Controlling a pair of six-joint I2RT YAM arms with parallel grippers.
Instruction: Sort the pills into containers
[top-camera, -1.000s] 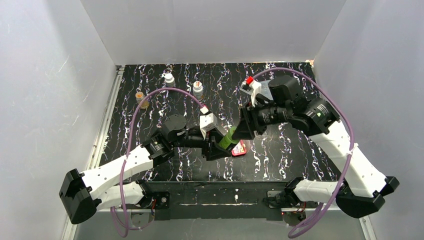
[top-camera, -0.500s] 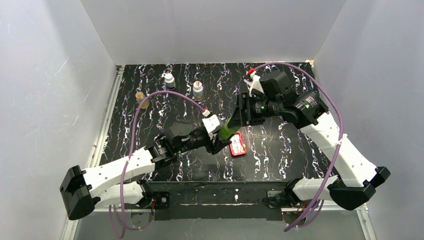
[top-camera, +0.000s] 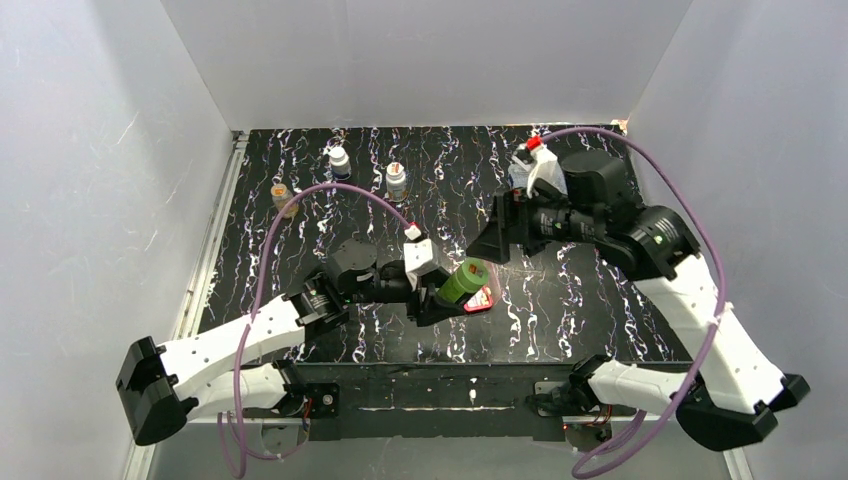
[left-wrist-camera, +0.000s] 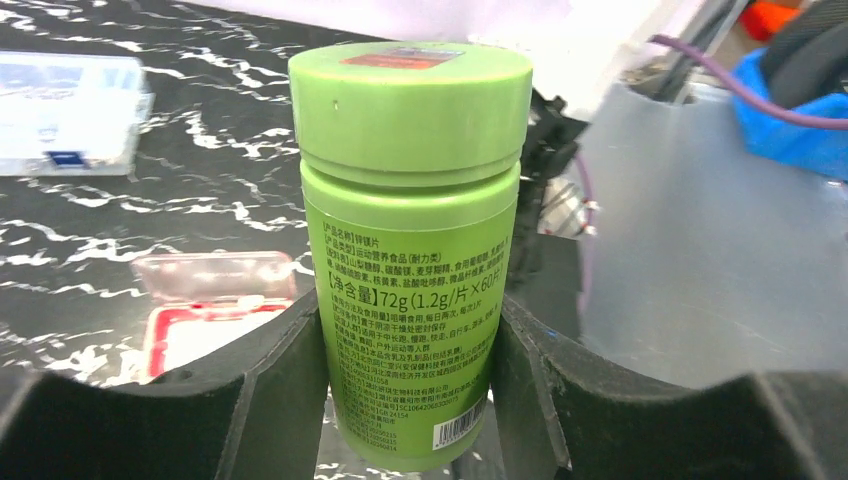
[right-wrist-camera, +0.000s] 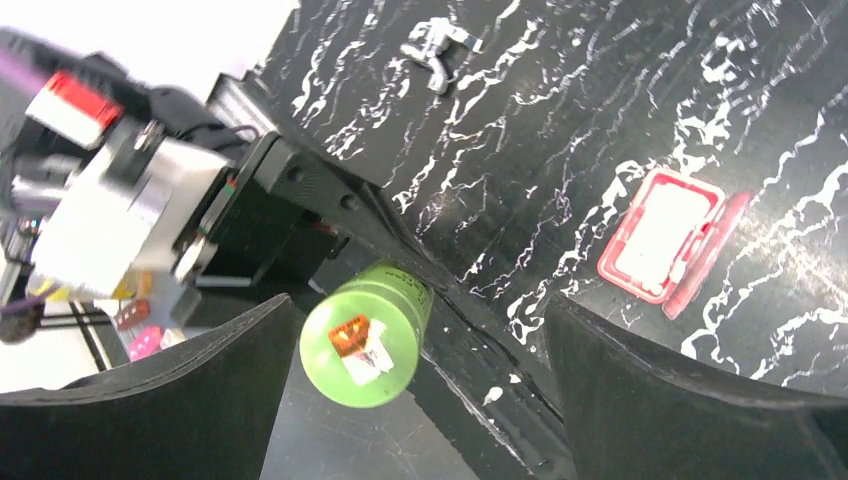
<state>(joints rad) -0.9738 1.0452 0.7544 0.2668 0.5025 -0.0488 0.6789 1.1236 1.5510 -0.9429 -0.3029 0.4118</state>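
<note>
Green plastic lidded bottle (top-camera: 462, 279), clamped in my left gripper (left-wrist-camera: 408, 315), partly hid the open red rectangular pill case (top-camera: 482, 297) lying just right; my right gripper (top-camera: 487, 243) gaped wide, empty. Three small bottles (top-camera: 339, 160) stood far-left.

From above, the green bottle (top-camera: 463, 279) covers part of the red pill case (top-camera: 485, 298), and what lies inside the case is too small to tell. The labels of the three small bottles (top-camera: 397, 178) at the back of the desk (top-camera: 560, 310) cannot be read. In the left wrist view a finger (left-wrist-camera: 270, 400) of the left gripper (left-wrist-camera: 410, 320) hides one end of the case, and both fingers run off the lower edge. A clear box (left-wrist-camera: 65, 110) at the upper left is blurred and cut by the left edge. A blue thing (left-wrist-camera: 800, 120) at the right is cut off too. In the right wrist view the bottle's body is mostly foreshortened behind its lid, and the fingers (right-wrist-camera: 680, 400) of the right gripper (right-wrist-camera: 420, 310) run past the lower edge.
</note>
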